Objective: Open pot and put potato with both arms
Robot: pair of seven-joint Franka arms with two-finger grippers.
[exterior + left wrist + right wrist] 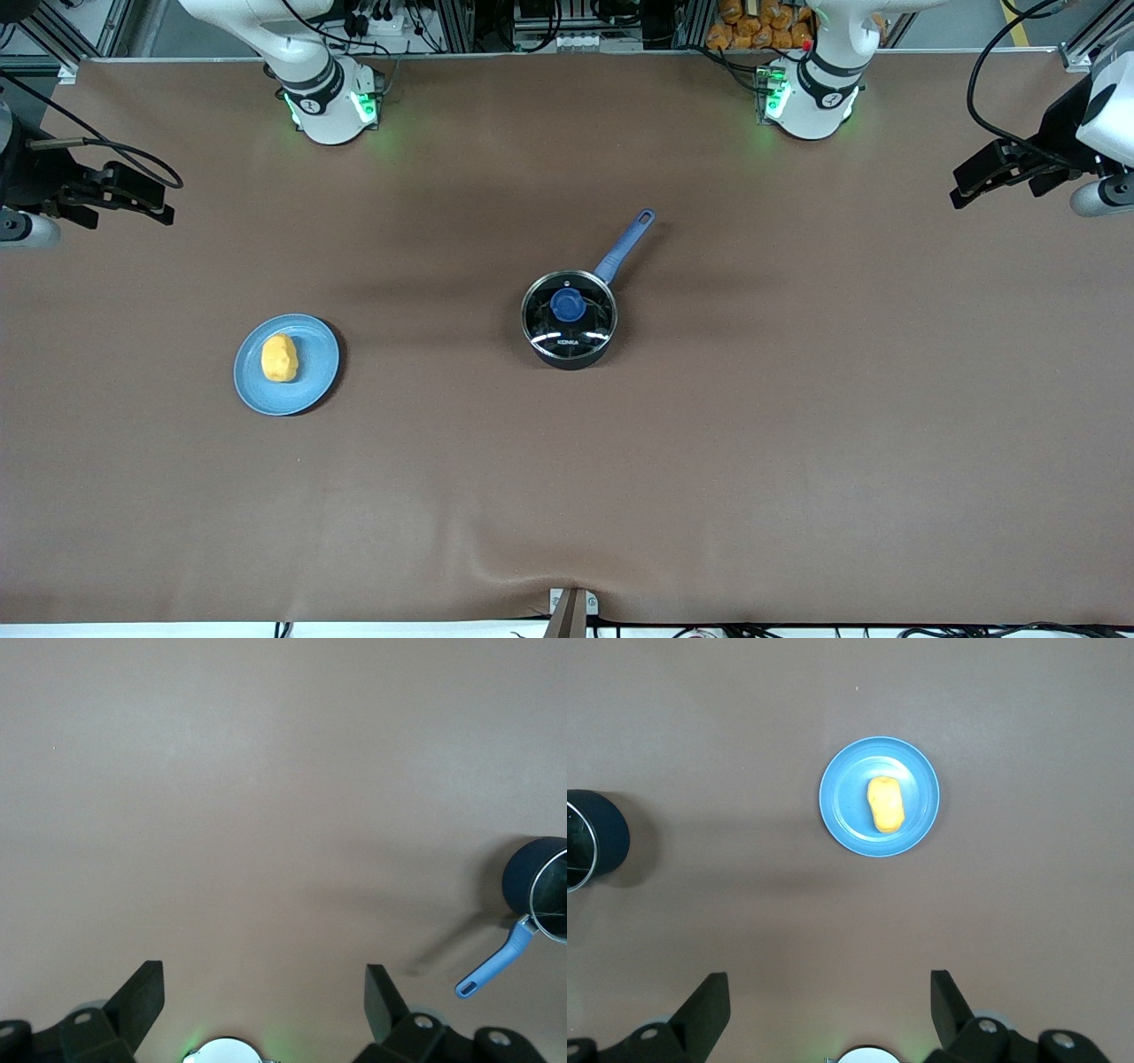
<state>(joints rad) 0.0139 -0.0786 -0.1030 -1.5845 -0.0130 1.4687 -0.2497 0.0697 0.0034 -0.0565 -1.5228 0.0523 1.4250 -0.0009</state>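
Note:
The pot (567, 356) stands mid-table, black with a steel rim. A glass lid with a blue knob (567, 304) covers it, and its long blue handle (625, 248) points toward the left arm's base. The potato (279, 358) lies on a light-blue plate (314, 341) toward the right arm's end. My left gripper (966, 184) hangs open over the left arm's end of the table, holding nothing (264, 979); that wrist view catches the pot (532, 877). My right gripper (159, 199) hangs open over the right arm's end (828, 983), with potato (886, 804) and plate (842, 806) below it.
A brown cloth (797, 443) covers the whole table and wrinkles near a bracket (571, 607) at the edge nearest the front camera. The two arm bases (332, 106) (811, 97) stand along the back edge. Orange items (753, 22) sit off the table there.

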